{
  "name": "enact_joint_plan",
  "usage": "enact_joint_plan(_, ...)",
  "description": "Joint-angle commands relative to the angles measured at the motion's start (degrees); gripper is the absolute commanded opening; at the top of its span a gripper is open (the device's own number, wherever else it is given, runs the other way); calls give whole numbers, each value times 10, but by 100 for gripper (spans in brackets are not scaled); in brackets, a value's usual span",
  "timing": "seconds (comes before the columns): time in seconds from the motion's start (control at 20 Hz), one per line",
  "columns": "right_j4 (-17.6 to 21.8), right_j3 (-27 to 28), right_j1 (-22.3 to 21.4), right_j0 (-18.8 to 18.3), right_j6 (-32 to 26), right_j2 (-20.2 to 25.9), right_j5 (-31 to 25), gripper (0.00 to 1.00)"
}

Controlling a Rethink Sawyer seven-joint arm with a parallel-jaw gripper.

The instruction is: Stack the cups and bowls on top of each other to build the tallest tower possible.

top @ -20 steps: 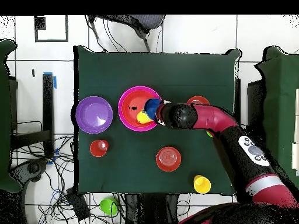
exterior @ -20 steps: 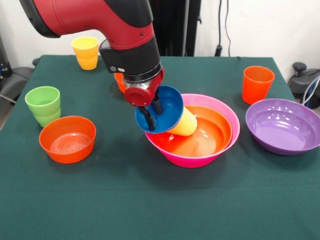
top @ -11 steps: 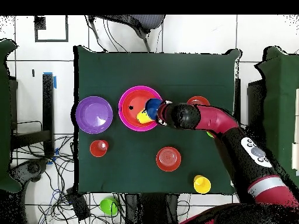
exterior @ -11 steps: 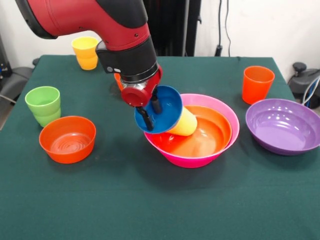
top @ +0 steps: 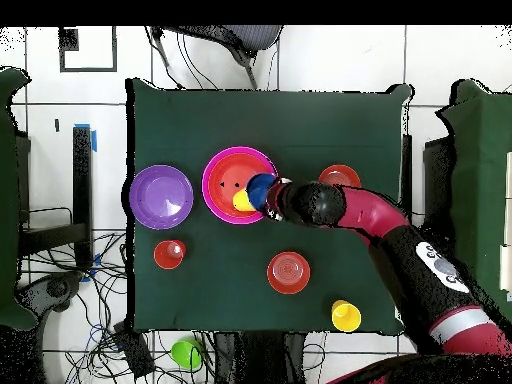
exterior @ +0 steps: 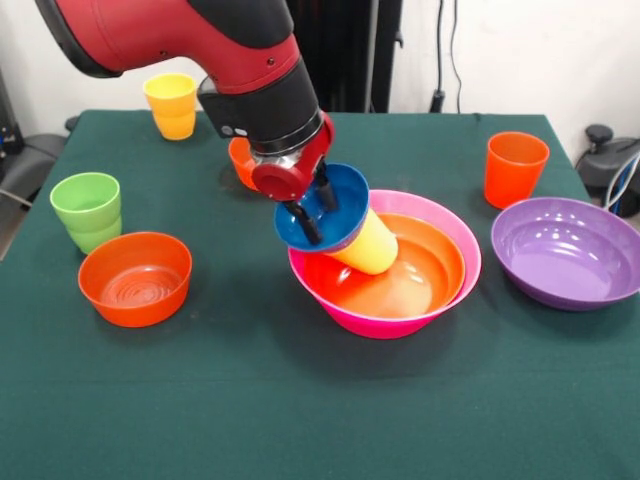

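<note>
My gripper reaches into a small blue bowl, which is tipped on its side toward it. The blue bowl sits on a yellow cup that leans inside a large orange bowl. That orange bowl is nested in the largest pink bowl, the tower's base. In the overhead view the gripper is just right of the blue bowl and the pink bowl. Whether the gripper holds the blue bowl is unclear.
A purple bowl and an orange cup stand on the right. On the left are a green cup and a small orange bowl. At the back are a yellow cup and another small orange bowl, partly behind the arm.
The gripper has moved only slightly over the pink bowl. The blue bowl and the yellow cup under it moved slightly with it.
</note>
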State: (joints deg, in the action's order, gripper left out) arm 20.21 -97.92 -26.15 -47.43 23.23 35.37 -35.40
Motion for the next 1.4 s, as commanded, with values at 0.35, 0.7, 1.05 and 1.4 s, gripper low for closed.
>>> enact_joint_plan(0.35, -34, -77, -4, -15, 52, 60, -49, 100)
enact_joint_plan(0.7, -19, -83, 11, -16, 56, 61, -14, 100)
enact_joint_plan(1.05, -15, -86, 12, -16, 58, 66, -2, 100)
enact_joint_plan(1.4, -1, -76, 20, -19, 46, 70, 16, 100)
